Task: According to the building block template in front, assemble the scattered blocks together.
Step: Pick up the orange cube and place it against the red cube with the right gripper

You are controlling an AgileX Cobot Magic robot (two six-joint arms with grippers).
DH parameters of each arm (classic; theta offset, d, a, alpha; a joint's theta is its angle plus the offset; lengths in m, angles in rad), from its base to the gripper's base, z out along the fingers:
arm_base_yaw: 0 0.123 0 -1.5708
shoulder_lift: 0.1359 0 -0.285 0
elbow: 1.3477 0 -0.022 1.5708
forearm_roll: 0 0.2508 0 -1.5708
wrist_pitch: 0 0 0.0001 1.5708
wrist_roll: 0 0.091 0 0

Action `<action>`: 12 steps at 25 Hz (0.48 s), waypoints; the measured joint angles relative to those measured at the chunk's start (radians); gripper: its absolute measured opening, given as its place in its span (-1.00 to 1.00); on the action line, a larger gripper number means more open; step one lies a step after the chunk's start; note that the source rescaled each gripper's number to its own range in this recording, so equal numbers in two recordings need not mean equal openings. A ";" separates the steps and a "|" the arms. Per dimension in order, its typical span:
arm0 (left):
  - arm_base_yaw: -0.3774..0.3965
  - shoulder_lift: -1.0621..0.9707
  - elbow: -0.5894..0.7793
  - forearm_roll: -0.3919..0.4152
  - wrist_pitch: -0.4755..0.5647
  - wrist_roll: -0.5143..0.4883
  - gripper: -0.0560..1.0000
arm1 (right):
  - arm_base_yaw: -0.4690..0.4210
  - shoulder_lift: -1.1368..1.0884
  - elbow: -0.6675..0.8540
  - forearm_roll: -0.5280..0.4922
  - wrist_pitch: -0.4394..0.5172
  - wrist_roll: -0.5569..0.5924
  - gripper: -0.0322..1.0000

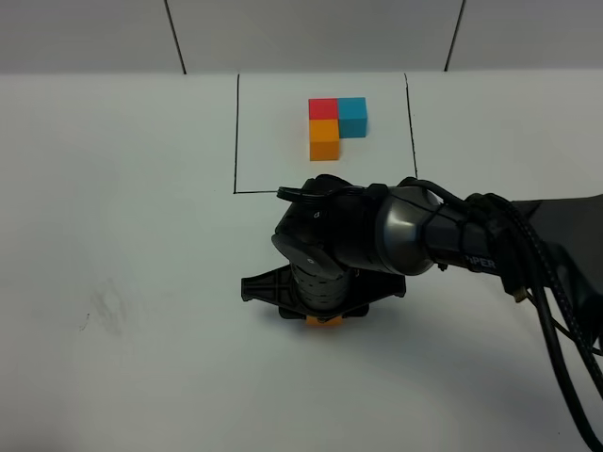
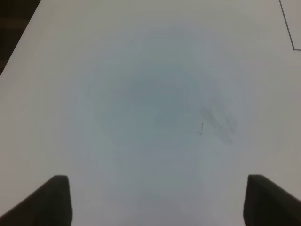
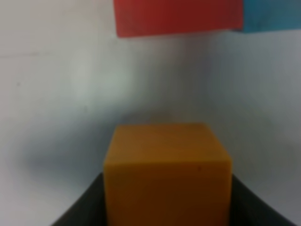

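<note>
The building block template (image 1: 332, 124) is a red, sky-blue and orange L-shaped cluster inside a thin black drawn rectangle at the back of the table. My right gripper (image 1: 323, 315) reaches to the table's middle and is shut on the orange cube (image 3: 167, 172), whose edge shows under the wrist in the exterior high view (image 1: 323, 322). In the right wrist view the red cube (image 3: 178, 16) and the sky-blue cube (image 3: 273, 14) lie side by side just beyond the orange one; the arm hides them in the exterior high view. My left gripper (image 2: 157, 202) is open and empty over bare table.
The black line of the drawn rectangle (image 1: 235, 132) runs in front of the template, just behind my right arm (image 1: 443, 235). A faint grey smudge (image 2: 218, 120) marks the white table (image 1: 122, 188) on the left side.
</note>
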 joint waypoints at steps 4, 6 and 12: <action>0.000 0.000 0.000 0.000 0.000 0.000 0.39 | -0.022 0.029 -0.027 -0.003 0.003 0.003 -0.92; 0.000 0.000 0.000 0.000 0.000 0.000 0.39 | -0.031 0.031 -0.030 -0.006 0.001 0.003 -0.92; 0.000 0.000 0.000 0.000 0.000 0.000 0.39 | -0.043 0.036 -0.036 -0.029 -0.011 0.004 -0.92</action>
